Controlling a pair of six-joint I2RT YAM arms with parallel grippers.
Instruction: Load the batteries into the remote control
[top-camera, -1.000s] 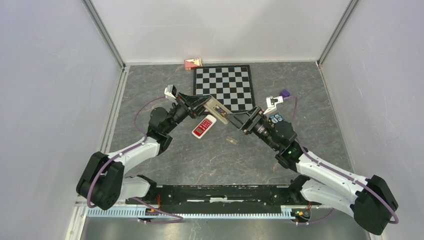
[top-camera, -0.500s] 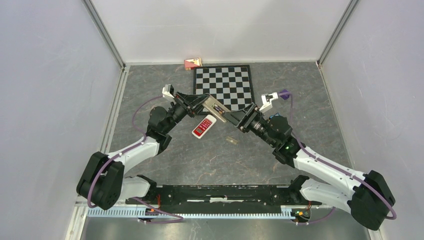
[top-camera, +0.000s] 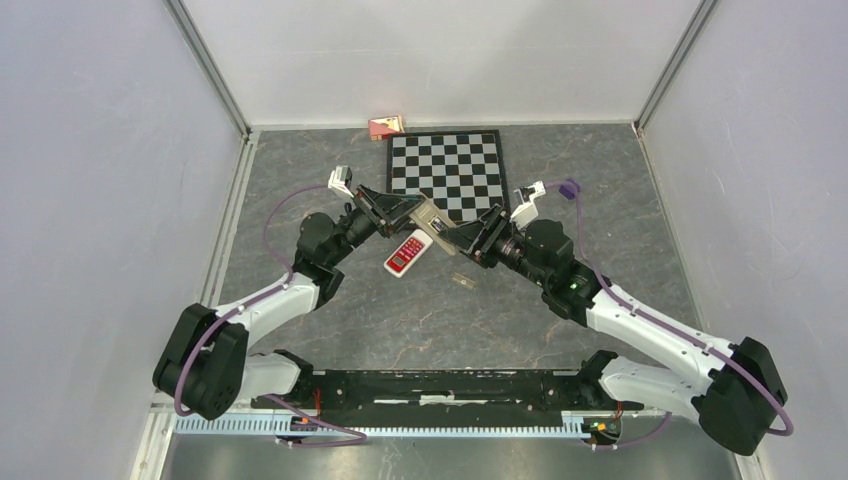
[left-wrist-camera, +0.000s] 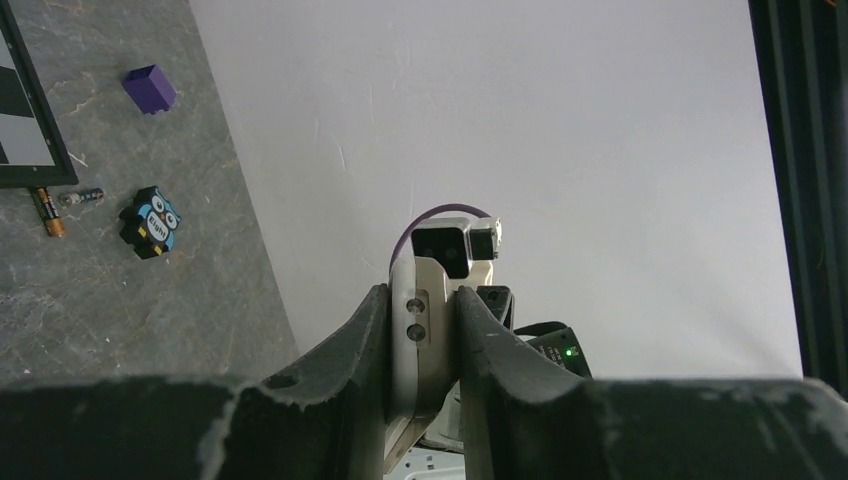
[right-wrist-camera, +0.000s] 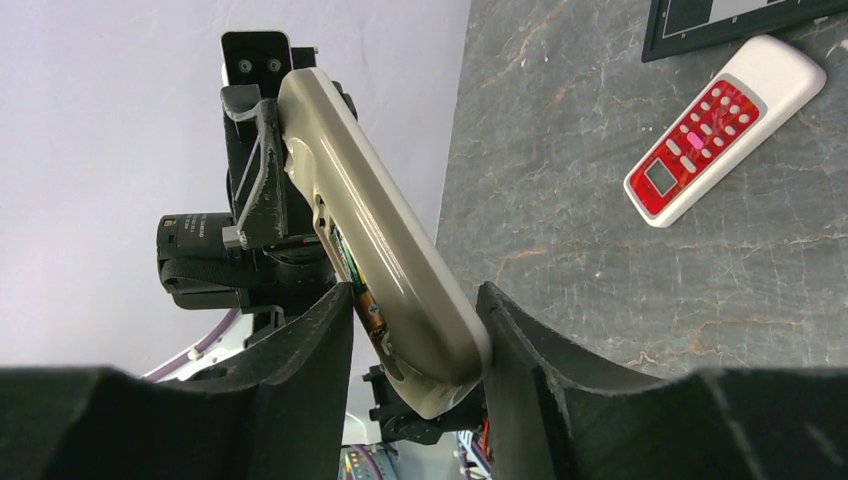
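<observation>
The left claw (left-wrist-camera: 421, 312) is closed on the beige remote (right-wrist-camera: 372, 205) and holds it slanted above the table (top-camera: 380, 320), in the middle of the top view. The right claw (right-wrist-camera: 415, 335) has its two fingers (right-wrist-camera: 300, 350) on both sides of the lower end of the same remote. They stand very close to its sides, but we cannot tell if they press on it.

On the side of the beige remote that faces the left of the right wrist view, the compartment is open. In it we see what looks like a battery (right-wrist-camera: 371, 312) with a copper-coloured end.

Two more batteries (left-wrist-camera: 46, 212) lie loose on the table at the left edge of the left wrist view, just below the corner of the chessboard (top-camera: 447, 175). Beside them stands a small block with an owl face (left-wrist-camera: 150, 222), and above it a purple cube (left-wrist-camera: 150, 87).

Under the raised remote, a red remote (top-camera: 407, 251) lies flat on the table, and a small pale piece (top-camera: 461, 281) lies to its lower right
</observation>
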